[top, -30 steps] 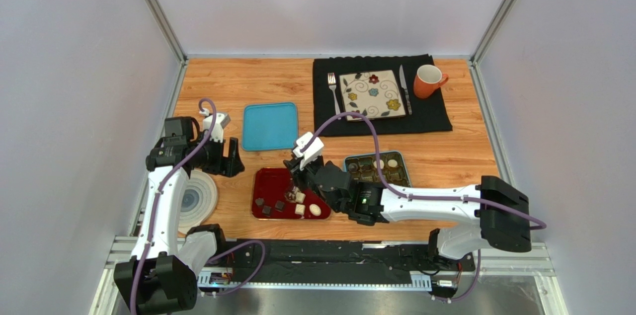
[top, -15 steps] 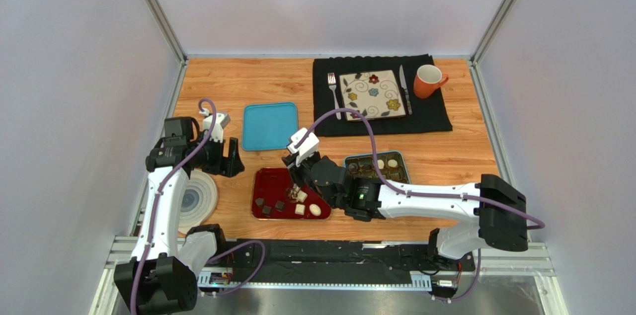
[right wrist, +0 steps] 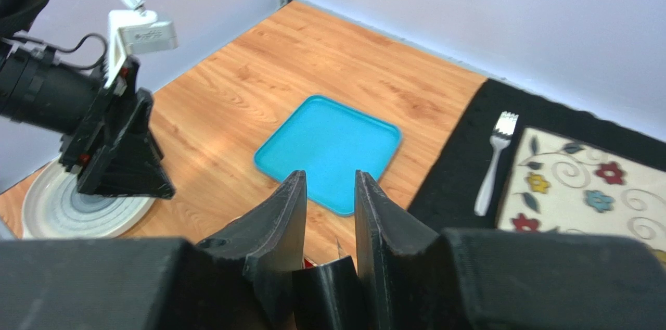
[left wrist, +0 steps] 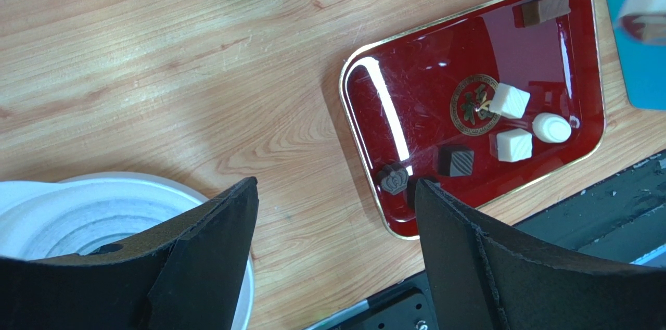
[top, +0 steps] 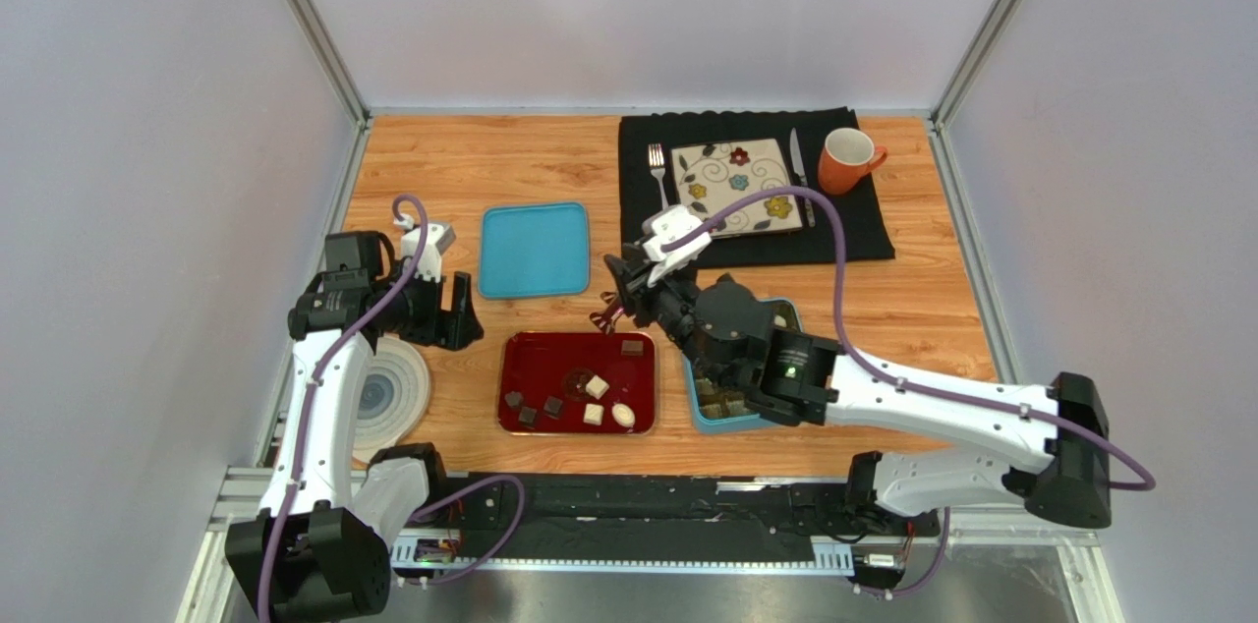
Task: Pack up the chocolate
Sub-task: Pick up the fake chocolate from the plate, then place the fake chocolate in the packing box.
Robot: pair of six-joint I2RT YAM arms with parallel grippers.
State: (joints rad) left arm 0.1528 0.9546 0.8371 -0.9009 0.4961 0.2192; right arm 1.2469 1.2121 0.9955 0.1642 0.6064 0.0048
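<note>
The red tray (top: pixel 539 358) holds several chocolates, dark (top: pixel 551 407) and white (top: pixel 598 387); in the left wrist view they lie on the red tray (left wrist: pixel 406 80), with white cubes (left wrist: pixel 508 100) near its emblem. My right gripper (top: pixel 610 296) hangs above the tray's far edge. Its jaws stand narrowly apart in the right wrist view (right wrist: pixel 328 182), gripping small tongs low between them. The teal box (top: pixel 719 424) with chocolates lies mostly hidden under the right arm. My left gripper (top: pixel 458 317) (left wrist: pixel 336 185) is open and holds nothing, left of the tray.
A blue lid (top: pixel 535 249) (right wrist: pixel 328 150) lies behind the tray. A white plate (top: pixel 392 395) (left wrist: pixel 78 213) sits under the left arm. At the back right, a black mat (top: pixel 864 233) carries a flowered plate (top: pixel 736 187), fork (top: pixel 659 181), knife (top: pixel 799 175) and orange mug (top: pixel 848 160).
My right gripper has risen out of the red tray and swung back and to the right, its jaws staying as they were. The left arm has not moved.
</note>
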